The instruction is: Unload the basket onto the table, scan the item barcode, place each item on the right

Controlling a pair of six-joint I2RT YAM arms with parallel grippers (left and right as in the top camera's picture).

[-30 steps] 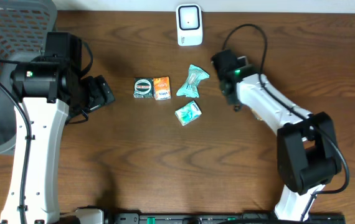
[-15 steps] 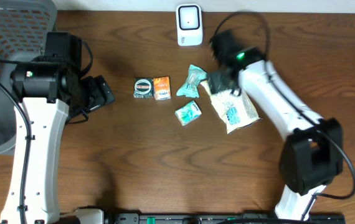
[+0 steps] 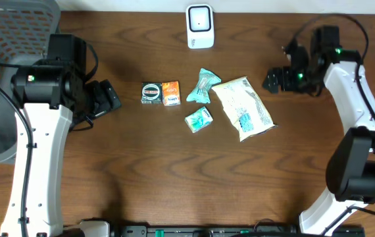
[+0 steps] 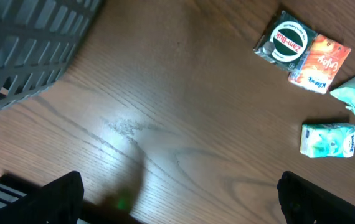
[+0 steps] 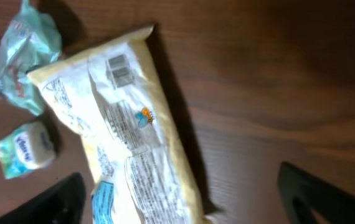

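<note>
The cream-yellow printed packet point(image 3: 243, 108) lies flat on the table, right of centre, with a barcode point(image 5: 120, 70) showing near its upper end. The white scanner point(image 3: 200, 26) stands at the back edge. My right gripper point(image 3: 273, 80) hovers just right of the packet's top, open, with nothing between its fingers; in the right wrist view the packet point(image 5: 127, 137) lies on the table beneath the right gripper point(image 5: 180, 205). My left gripper point(image 3: 105, 99) is open over bare wood at the left, and in its own view the left gripper point(image 4: 180, 202) holds nothing.
A green Zam-Buk box point(image 3: 151, 93) and an orange box point(image 3: 170, 93) sit side by side at centre. A teal wrapper point(image 3: 203, 85) and a small teal tissue pack point(image 3: 199, 119) lie left of the packet. A grey mesh basket point(image 3: 10, 39) fills the far left corner.
My right gripper has opened and let go of the packet, which now rests on the table. The right arm has swung away to the right. The left arm has not moved.
</note>
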